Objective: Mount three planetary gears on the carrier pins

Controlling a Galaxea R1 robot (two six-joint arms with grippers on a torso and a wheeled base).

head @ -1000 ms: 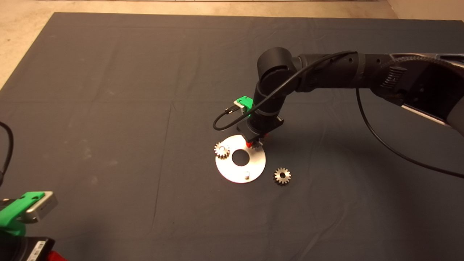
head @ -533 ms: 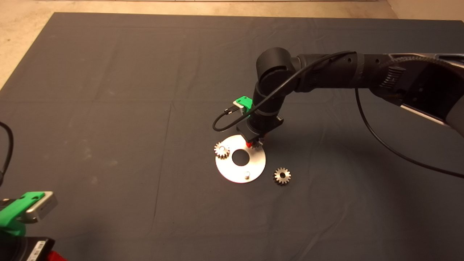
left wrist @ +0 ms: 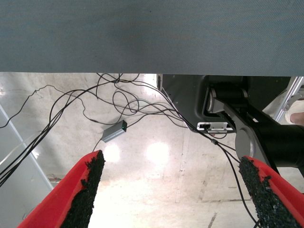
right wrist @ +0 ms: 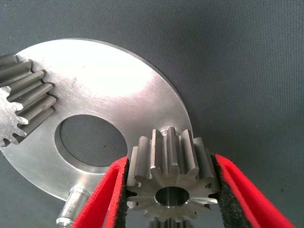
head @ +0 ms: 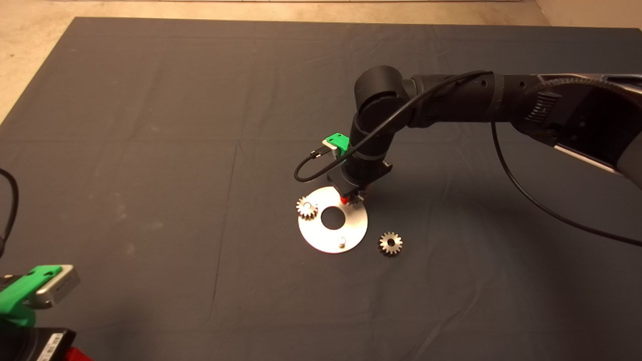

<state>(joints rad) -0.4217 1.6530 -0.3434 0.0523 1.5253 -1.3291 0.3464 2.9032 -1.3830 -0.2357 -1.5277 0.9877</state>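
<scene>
**Q:** Where's my right gripper [right wrist: 169, 190] at?

**Me:** It's pinching one gear [right wrist: 172, 173] between both pads, right over the disc's [head: 351, 228] far rim. Lots of bare mat [head: 150, 150] all round, so there's room to move. The wrist cam shows the grip; overhead the arm hides most of it.

**Q:** Other gears?

**Me:** One gear [head: 306, 207] sits on its peg at the disc's left edge, one loose gear [head: 390, 243] lies on the mat just right of the disc. The near pin [head: 341, 241] is bare. The left gripper [left wrist: 173, 190] is parked lower left, fingers spread wide, seeing floor cables.
</scene>
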